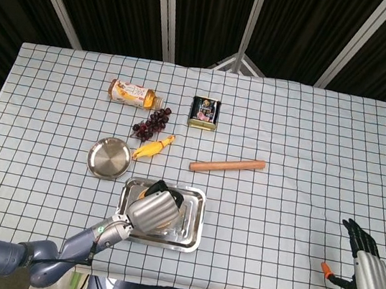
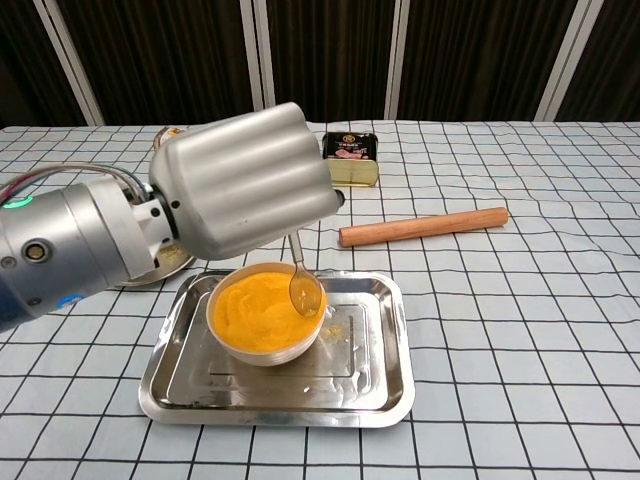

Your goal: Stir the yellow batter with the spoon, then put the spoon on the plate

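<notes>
- I am holding the thin metal spoon (image 2: 303, 280) in my left hand (image 2: 245, 180), the silver hand curled closed around the handle, which is hidden under the fingers in the chest view.
- The spoon is hanging nearly upright, its bowl coated yellow and sitting at the right inner edge of the white bowl of yellow batter (image 2: 262, 310); I cannot tell whether the tip is touching the batter or just clearing it.
- The bowl is standing in the left part of the rectangular stainless steel tray (image 2: 385, 370), and in the head view my left hand (image 1: 154, 210) is covering most of the bowl.
- The round shiny metal plate (image 1: 109, 158) is lying just beyond the tray's far-left corner, apart from it, and is holding nothing.
- My right hand (image 1: 365, 270) is hanging near the right front corner of the checked tablecloth (image 1: 311, 133), well apart from the tray, fingers loosely spread and gripping nothing.
- Farther back I am seeing a wooden rolling pin (image 2: 423, 226) lying beyond the tray on the right, a dark rectangular tin (image 2: 350, 158) behind it, a yellow banana-like toy (image 1: 153, 149) beside the plate, a bunch of dark grapes (image 1: 152, 124), and a small bottle with an orange label (image 1: 132, 94) lying on its side.
</notes>
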You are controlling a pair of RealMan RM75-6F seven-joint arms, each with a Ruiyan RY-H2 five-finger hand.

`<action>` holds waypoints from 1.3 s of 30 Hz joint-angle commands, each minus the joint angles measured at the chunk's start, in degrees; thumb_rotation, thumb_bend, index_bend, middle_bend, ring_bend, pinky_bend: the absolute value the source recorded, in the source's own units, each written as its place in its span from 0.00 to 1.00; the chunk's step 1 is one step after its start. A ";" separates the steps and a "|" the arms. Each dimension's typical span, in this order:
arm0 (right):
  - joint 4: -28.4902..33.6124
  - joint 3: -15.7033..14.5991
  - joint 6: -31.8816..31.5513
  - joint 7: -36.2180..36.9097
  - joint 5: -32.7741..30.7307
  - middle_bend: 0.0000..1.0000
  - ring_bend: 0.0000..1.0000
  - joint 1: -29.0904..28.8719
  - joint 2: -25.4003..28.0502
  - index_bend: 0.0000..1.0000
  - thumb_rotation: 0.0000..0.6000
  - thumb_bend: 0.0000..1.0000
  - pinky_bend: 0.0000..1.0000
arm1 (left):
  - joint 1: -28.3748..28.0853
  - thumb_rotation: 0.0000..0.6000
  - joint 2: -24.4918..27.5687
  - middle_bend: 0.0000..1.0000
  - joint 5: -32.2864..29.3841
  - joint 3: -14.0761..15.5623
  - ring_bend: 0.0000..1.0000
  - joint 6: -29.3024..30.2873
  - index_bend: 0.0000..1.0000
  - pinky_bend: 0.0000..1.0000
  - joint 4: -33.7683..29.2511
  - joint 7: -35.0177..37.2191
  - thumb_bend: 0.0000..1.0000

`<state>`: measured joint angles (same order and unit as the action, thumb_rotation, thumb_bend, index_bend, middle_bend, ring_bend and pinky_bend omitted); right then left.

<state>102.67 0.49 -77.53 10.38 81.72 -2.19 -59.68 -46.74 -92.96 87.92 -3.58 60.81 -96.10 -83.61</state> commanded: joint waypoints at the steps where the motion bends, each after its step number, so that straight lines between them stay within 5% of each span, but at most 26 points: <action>1: -0.03 0.02 -0.03 0.04 -0.01 0.00 0.00 0.01 -0.01 0.00 1.00 0.32 0.00 | -0.11 1.00 -0.16 1.00 -0.20 0.17 1.00 -0.57 0.81 0.97 0.25 -0.58 0.63; 39: -0.02 -0.05 0.09 -0.28 0.03 0.00 0.00 -0.04 -0.12 0.00 1.00 0.32 0.00 | 1.83 1.00 2.59 1.00 -1.27 0.17 1.00 1.01 0.82 0.97 3.24 2.55 0.63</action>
<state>102.64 0.44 -77.43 10.10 81.75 -2.23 -59.80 -45.06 -90.51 86.43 -3.01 61.19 -92.19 -82.21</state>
